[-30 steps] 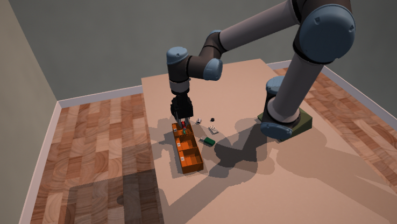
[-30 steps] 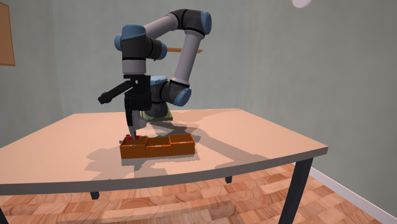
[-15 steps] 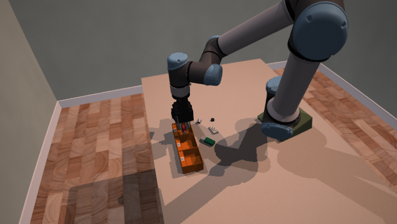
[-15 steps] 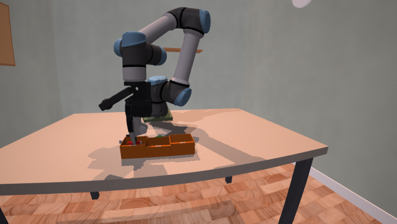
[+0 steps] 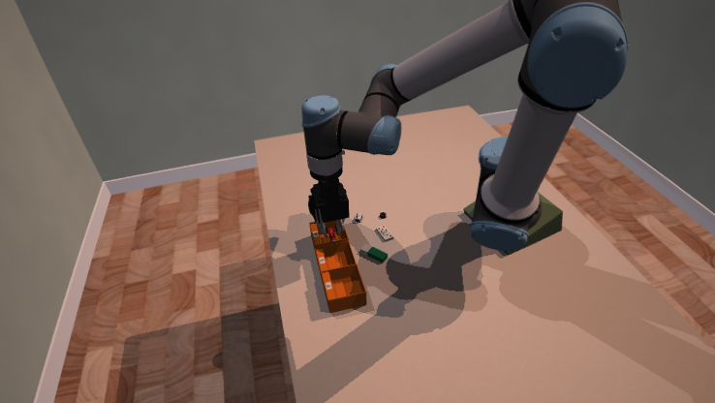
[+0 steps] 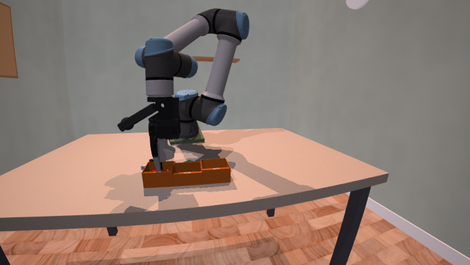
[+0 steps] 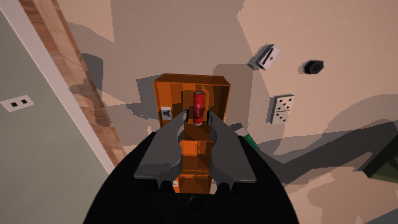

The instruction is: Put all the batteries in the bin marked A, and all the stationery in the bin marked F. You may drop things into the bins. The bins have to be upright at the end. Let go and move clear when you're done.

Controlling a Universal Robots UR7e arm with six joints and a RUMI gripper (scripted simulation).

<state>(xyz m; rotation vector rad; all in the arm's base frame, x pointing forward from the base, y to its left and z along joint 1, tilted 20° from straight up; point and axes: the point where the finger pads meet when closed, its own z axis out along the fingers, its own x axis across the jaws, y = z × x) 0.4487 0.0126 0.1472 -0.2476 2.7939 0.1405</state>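
A row of three orange bins [image 5: 345, 294] [image 6: 187, 179] [image 7: 167, 92] stands on the table. My gripper [image 5: 330, 232] [image 6: 158, 168] [image 7: 197, 110] reaches down into the end bin nearest the arm's wrist. Its fingers stand slightly apart. A red battery [image 5: 331, 232] [image 7: 199, 102] lies in that bin just at the fingertips, with a small gap on each side. A white label on this bin's wall is too small to read. A green eraser-like block [image 5: 376, 254] [image 7: 250, 142] lies on the table right of the bins.
A white domino-like tile [image 5: 384, 232] [image 7: 281, 108], a small white and grey item [image 5: 357, 217] [image 7: 264, 56] and a small black item [image 5: 382, 215] [image 7: 313, 66] lie on the table beyond the bins. The arm's green base [image 5: 547, 220] is at the right.
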